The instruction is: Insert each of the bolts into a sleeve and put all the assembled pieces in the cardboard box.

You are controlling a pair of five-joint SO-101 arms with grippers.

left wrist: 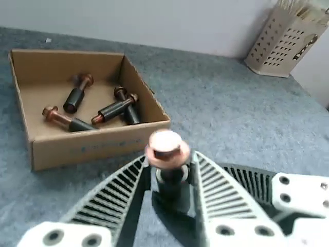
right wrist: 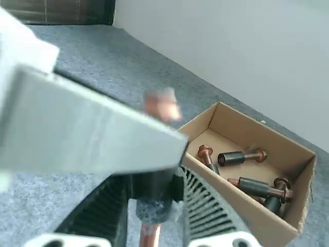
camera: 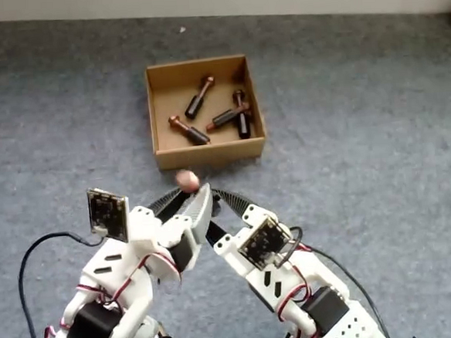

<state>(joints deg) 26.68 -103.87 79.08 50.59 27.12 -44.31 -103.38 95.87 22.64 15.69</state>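
Over the grey carpet just in front of the cardboard box (camera: pixel 209 153), both grippers meet on one bolt (camera: pixel 186 179). In the left wrist view the left gripper (left wrist: pixel 171 172) is opening just under the copper head of the bolt (left wrist: pixel 164 146), with the black sleeve (left wrist: pixel 172 190) between its fingers. The right gripper (right wrist: pixel 152 198) is shut on the sleeve (right wrist: pixel 151 203), and the copper shank (right wrist: pixel 148 237) sticks out of the sleeve's far end. Several bolts in sleeves (camera: pixel 226 116) lie inside the box.
The box (left wrist: pixel 97 146) stands open-topped on the carpet, a short way beyond the grippers. A beige perforated holder (left wrist: pixel 280 43) stands against the wall far off to one side. Open carpet lies on both sides of the box.
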